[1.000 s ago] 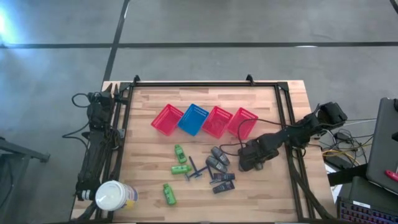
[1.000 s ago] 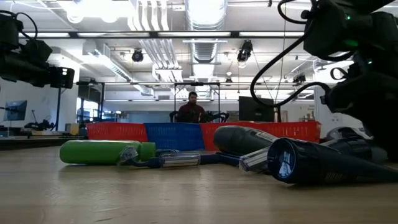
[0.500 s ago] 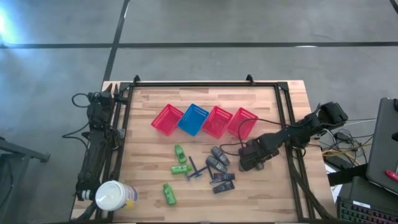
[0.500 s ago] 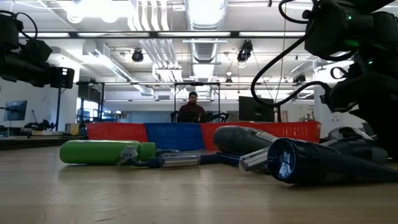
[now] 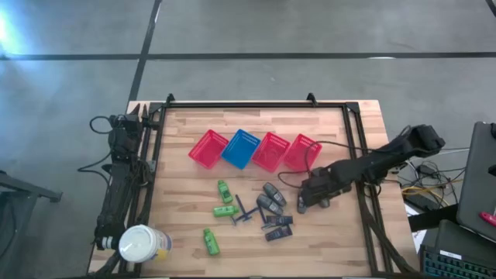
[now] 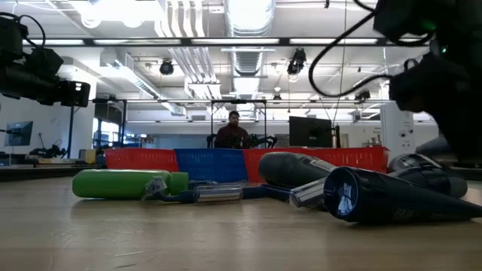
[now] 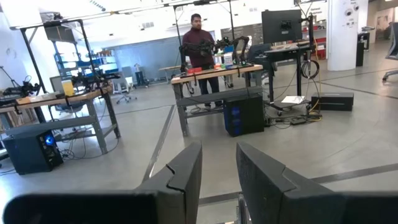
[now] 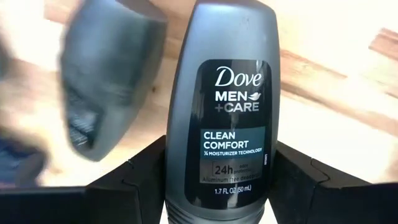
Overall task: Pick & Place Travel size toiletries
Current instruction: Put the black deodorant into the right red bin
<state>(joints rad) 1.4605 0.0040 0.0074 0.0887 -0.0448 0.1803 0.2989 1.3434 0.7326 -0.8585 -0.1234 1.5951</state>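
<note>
Right pincer (image 5: 304,203), near the bench's (image 5: 186,155) right edge, grips a dark grey deodorant (image 8: 217,118) between its fingers (image 8: 134,177), just right of the toiletries (image 5: 248,211) clustered mid-bench. Left pincer (image 7: 217,180), parked off the left edge, stands slightly parted and empty. Four baskets (image 5: 254,149) line the far side.

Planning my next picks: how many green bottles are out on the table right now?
3 green bottles: one nearest mid-table, one lying just in front of it, one alone closer to the front edge. None appears hidden.
</note>
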